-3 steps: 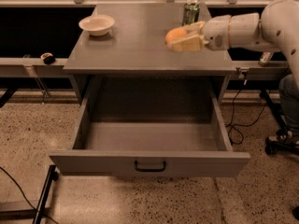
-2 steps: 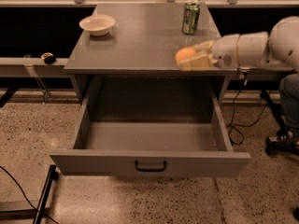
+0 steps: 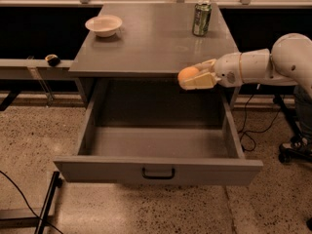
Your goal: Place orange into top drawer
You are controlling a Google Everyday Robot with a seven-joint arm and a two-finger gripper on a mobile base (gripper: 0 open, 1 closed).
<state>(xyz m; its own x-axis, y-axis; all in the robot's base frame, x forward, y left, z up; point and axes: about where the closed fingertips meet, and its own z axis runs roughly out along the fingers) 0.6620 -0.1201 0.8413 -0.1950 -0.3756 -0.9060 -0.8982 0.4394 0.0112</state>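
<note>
Lowering comes next, I judge: the cream two-finger pincer (image 3: pixel 194 78), right of centre in the frame, is clamped on the small round smooth orange fruit (image 3: pixel 187 74), which hangs level with the front edge of the grey metal tabletop (image 3: pixel 156 48) and above the rear right of the wide shallow grey metal top drawer (image 3: pixel 156 170), open below. Best carry it toward the frame's middle and down near the drawer floor before letting go, lest it roll. Being a ball, the fruit shows no long axis or heading
</note>
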